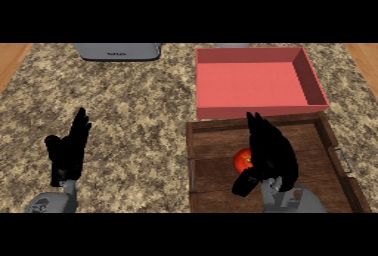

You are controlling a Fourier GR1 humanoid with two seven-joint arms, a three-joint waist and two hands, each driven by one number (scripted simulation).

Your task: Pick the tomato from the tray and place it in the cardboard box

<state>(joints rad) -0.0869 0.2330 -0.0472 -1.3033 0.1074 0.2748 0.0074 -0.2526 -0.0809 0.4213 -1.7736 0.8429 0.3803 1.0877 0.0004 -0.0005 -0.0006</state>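
Observation:
A red tomato (241,160) lies in the dark wooden tray (221,131) at the lower right, partly hidden by my right hand (269,152). That hand hovers over the tray with its fingers straight and pointing away, the thumb below the tomato; it is open. Just behind the tray sits the box (255,82), which looks pinkish red with low walls and nothing inside. My left hand (68,147) rests at the lower left over the counter, fingers up and open.
A grey appliance (118,51) stands at the counter's far edge, left of the box. The speckled granite counter (133,100) stretches between my left hand and the tray. Wooden strips show at both far corners.

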